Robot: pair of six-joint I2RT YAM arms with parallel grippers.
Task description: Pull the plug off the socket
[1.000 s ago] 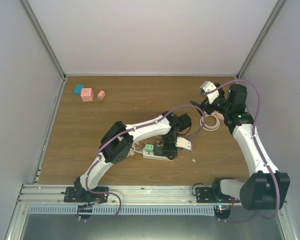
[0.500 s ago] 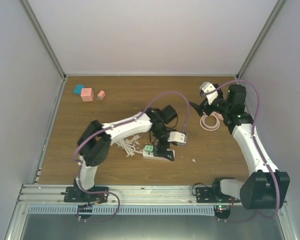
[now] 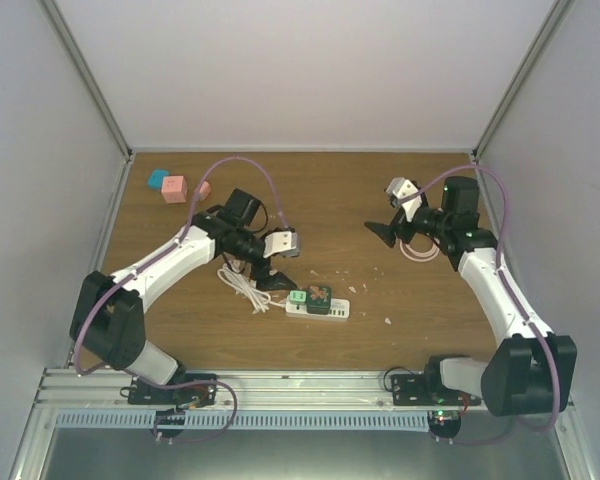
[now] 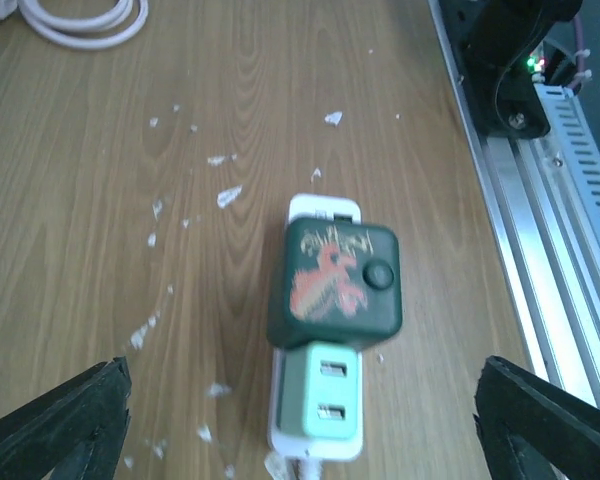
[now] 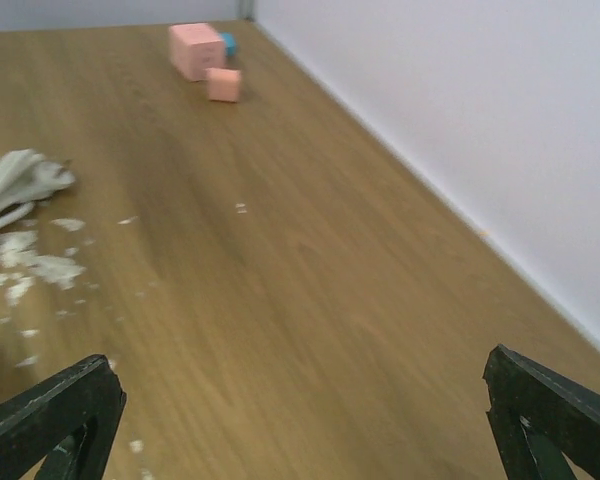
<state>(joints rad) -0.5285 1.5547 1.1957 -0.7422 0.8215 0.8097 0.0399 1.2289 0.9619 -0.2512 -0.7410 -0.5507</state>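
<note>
Swinging away to the left since a second ago, the left arm is no longer crouching over the white plastic power strip (image 3: 337,311). The left gripper (image 3: 270,276) is now hanging just beyond the strip's left end, apart from it. Its claw is standing spread wide: in the left wrist view both dark fingers (image 4: 65,420) are showing at the lower corners, pinching nothing.

The dark green cube-shaped plug (image 4: 332,283), bearing an orange-red figure and a round black button, is still sitting on the strip, not pulled off. A light green adapter (image 4: 320,392) with two slots is sitting on the strip right against the plug's left side. The strip is lying on the brown wooden table (image 3: 380,190), about midway across and towards the near edge. A white coiled cable (image 3: 238,283) is lying left of the strip, and white flecks are scattered around it.

The right gripper (image 3: 383,232) is hovering to the far right of the strip, well apart from it, having shifted slightly left. Its claw is also spread wide, with only bare wood between the fingers. A pale pink cable loop (image 3: 420,253) is lying just right of it.

In the far left corner a teal block (image 3: 158,179), a large pink cube (image 3: 174,188) and a small pink block (image 3: 202,189) are sitting close together.
</note>
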